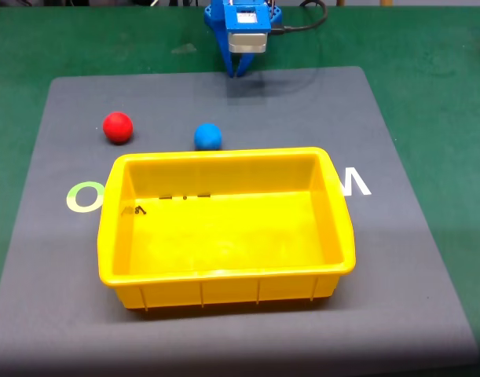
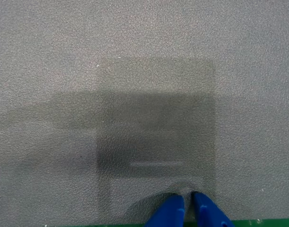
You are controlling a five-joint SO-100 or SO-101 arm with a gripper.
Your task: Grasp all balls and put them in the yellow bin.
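The blue gripper (image 1: 240, 73), jaws nearly closed and empty, hung at the mat's far edge, the blue ball (image 1: 207, 137) nearer than the red ball (image 1: 118, 127), both beside the empty yellow bin (image 1: 342, 228).

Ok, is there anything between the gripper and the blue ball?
No. In the fixed view only bare grey mat lies between the gripper and the blue ball; the red ball sits off to the left.

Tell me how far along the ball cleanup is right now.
Nothing looks done: the yellow bin holds no balls. The red ball and the blue ball both sit on the grey mat behind it. Nothing is in hand: the gripper is shut and empty at the mat's far edge. Both balls remain.
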